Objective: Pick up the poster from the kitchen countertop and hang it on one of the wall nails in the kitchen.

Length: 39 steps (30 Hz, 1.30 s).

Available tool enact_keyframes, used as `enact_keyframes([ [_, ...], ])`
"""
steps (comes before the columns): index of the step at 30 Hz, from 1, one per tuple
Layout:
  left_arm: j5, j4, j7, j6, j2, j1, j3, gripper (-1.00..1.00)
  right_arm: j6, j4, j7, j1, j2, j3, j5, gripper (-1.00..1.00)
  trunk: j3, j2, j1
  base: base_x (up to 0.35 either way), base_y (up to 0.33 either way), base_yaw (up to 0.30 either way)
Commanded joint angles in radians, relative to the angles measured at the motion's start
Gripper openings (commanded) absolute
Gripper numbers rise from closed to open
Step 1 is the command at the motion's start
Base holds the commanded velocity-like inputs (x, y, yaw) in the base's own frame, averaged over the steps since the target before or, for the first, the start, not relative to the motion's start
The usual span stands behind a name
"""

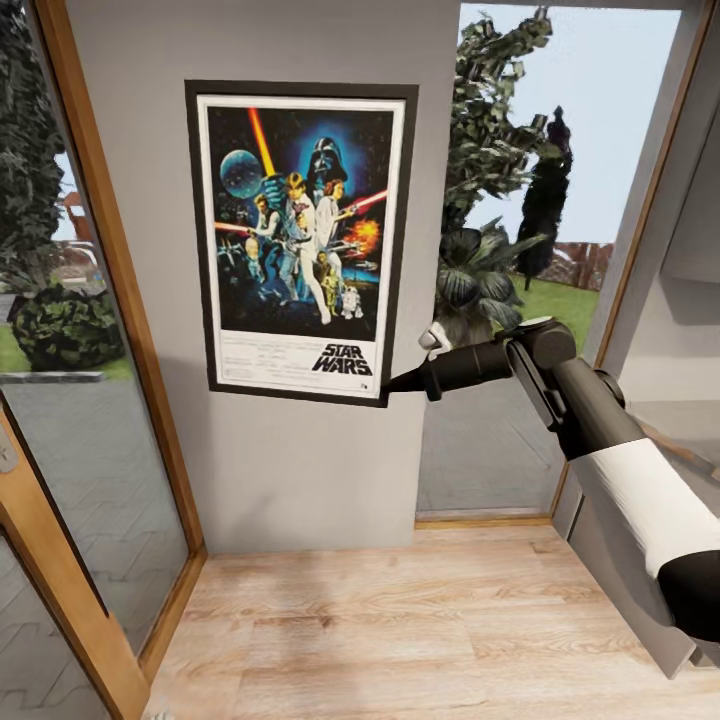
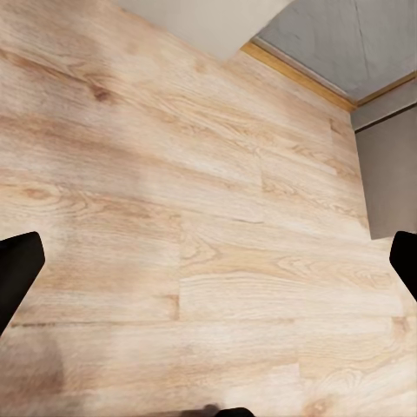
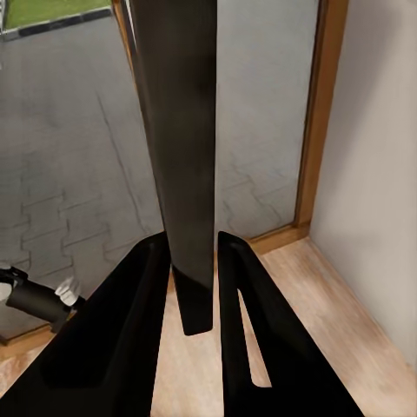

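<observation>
Grey wall (image 1: 300, 480) between tall windows, over pale wood floor (image 1: 420, 630). Poster (image 1: 300, 240) held out in front of it, lower right corner pinched by right gripper (image 1: 392, 383). Left gripper (image 2: 208, 261) spread wide, holding nothing.

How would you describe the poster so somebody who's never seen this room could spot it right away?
Find the narrow grey wall panel between two tall wood-framed windows. The poster is held out in front of it, with the right gripper pinching its lower right corner. It's the lone picture there: black frame, white border, dark blue artwork, "STAR WARS" at the bottom.
</observation>
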Motion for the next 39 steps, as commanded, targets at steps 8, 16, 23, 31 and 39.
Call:
enact_keyframes([
  [8,-0.001,0.002,-0.002,-0.006,0.000,0.000,0.002,1.00,0.010,0.000,0.000,-0.004,0.008,0.002,-0.002,-1.00,0.000,-0.001,0.000,0.000,0.000,0.000],
  [16,-0.001,0.002,-0.002,-0.006,0.000,0.000,0.002,1.00,0.010,0.001,0.000,-0.009,0.008,0.002,-0.002,-1.00,0.000,-0.001,0.000,0.000,0.000,0.000],
  [23,-0.001,0.002,-0.002,-0.006,0.000,0.000,0.002,1.00,0.010,0.001,0.000,-0.011,0.008,0.002,-0.002,-1.00,0.000,-0.001,0.000,0.000,0.000,0.000],
  [31,-0.001,0.002,-0.002,-0.006,0.000,0.000,0.002,1.00,0.010,0.016,0.001,-0.042,0.009,0.004,0.000,-1.00,0.000,-0.001,0.000,0.000,0.000,0.000],
  [39,-0.001,0.001,-0.002,-0.006,0.000,0.000,0.002,1.00,0.010,0.026,0.002,-0.082,0.009,0.088,0.000,-1.00,0.000,-0.001,0.000,0.000,0.000,0.000],
])
